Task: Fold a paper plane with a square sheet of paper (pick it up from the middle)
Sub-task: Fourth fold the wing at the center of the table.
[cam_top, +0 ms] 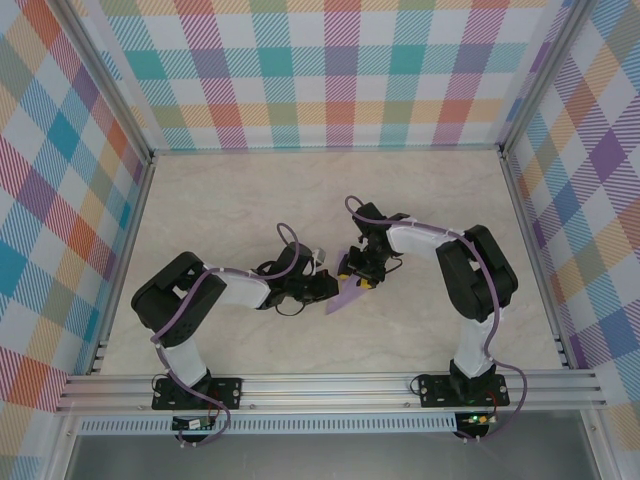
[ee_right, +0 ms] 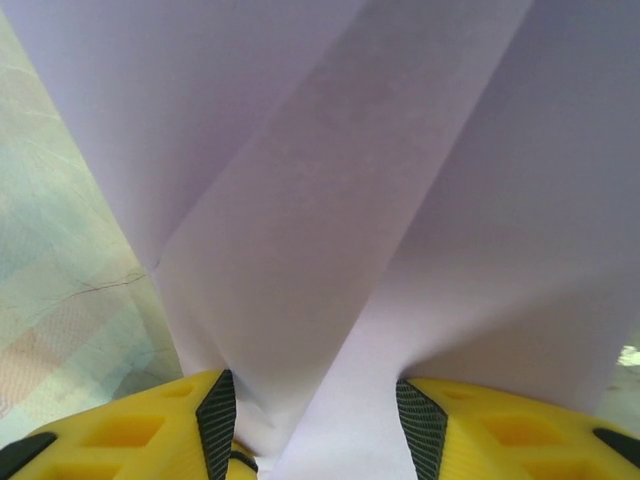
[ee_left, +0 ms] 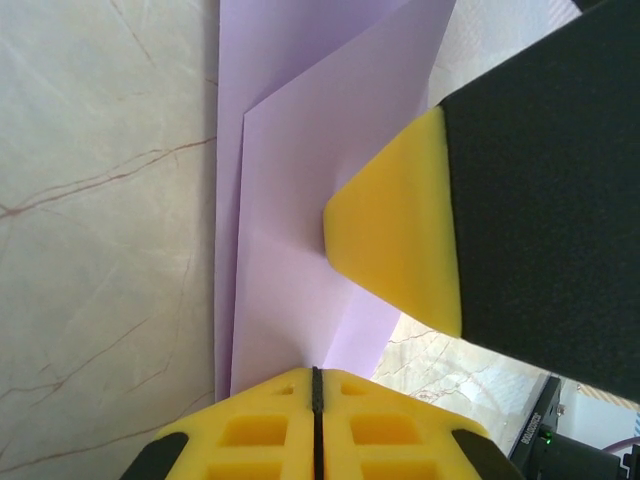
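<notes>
Both arms reach inward; left hand (ee_left: 315, 388) pinched shut, right hand (ee_right: 315, 405) fingers parted

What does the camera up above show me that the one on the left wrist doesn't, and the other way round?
Overhead: the whole left arm and right arm, meeting mid-table inside plaid walls. Left wrist: up close, the left gripper shut on the lavender paper, its overlapping folded layers, and a yellow finger of the right gripper against it. Shared: that paper and the marble table.
</notes>
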{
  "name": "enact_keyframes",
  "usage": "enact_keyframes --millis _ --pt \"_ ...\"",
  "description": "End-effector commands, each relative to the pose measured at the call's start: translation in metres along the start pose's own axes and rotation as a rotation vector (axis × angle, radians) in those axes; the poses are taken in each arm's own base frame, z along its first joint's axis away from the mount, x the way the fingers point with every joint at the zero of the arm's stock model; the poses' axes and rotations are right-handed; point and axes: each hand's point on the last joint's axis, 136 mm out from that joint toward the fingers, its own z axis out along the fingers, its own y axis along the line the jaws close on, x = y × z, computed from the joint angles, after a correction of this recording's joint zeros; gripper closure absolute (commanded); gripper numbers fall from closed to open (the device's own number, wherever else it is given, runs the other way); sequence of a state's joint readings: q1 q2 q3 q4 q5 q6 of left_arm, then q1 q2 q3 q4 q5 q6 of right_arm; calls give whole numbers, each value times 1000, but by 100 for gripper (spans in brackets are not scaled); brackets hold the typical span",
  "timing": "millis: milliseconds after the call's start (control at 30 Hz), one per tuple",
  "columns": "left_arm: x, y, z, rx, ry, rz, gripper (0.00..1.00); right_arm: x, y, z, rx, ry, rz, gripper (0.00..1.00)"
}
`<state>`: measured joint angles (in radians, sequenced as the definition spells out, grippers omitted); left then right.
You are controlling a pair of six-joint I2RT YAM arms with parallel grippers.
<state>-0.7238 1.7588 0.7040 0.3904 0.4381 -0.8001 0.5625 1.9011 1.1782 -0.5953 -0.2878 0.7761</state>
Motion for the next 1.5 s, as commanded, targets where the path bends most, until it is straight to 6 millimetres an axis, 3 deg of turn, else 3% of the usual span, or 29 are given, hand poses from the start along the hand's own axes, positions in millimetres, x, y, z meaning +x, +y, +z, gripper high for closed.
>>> enact_keyframes --millis 0,233,433,600,767,1133,1467 --pt "-4 -6 0 20 10 -2 91 12 -55 37 200 56 42 50" --pt "-8 -18 -18 40 -21 6 82 12 -57 38 204 57 40 52" --pt "2 -6 -38 -2 -48 -51 67 12 -54 37 187 51 38 51" --pt "15 11 -42 -43 -31 -102 63 13 -46 37 134 43 33 50" --pt "23 8 -32 3 18 -117 64 12 -38 33 85 23 18 49" --pt "29 4 -24 26 64 -102 82 13 -31 29 42 11 6 47" --pt "37 4 -19 20 96 -81 90 13 -32 29 45 13 11 47"
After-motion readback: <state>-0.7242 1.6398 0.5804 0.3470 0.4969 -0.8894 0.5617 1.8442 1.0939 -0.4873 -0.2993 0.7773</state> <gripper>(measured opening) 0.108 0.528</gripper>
